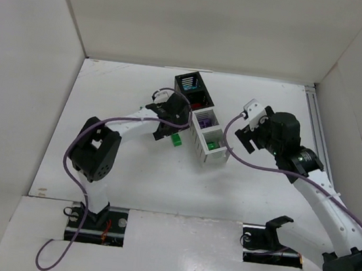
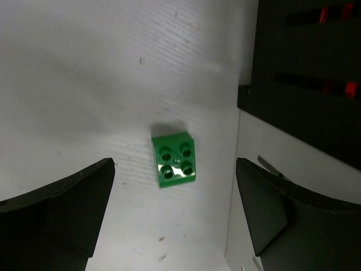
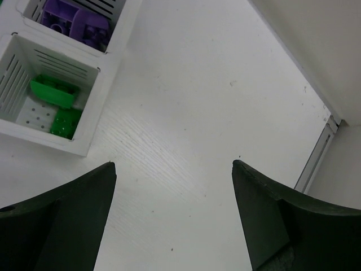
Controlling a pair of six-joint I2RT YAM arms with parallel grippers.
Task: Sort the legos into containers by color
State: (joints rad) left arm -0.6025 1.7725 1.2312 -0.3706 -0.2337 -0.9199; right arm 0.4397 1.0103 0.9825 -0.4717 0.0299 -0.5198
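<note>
Green lego [image 2: 174, 160] between spread left gripper [image 2: 175, 169] jaws, near black bin [image 2: 299, 53] edge.

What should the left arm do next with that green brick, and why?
Probably lower the left tool straight down and close on the green brick. The tool is open and straddles the brick, which lies loose on the table, while other green bricks already sit in a white bin.
</note>
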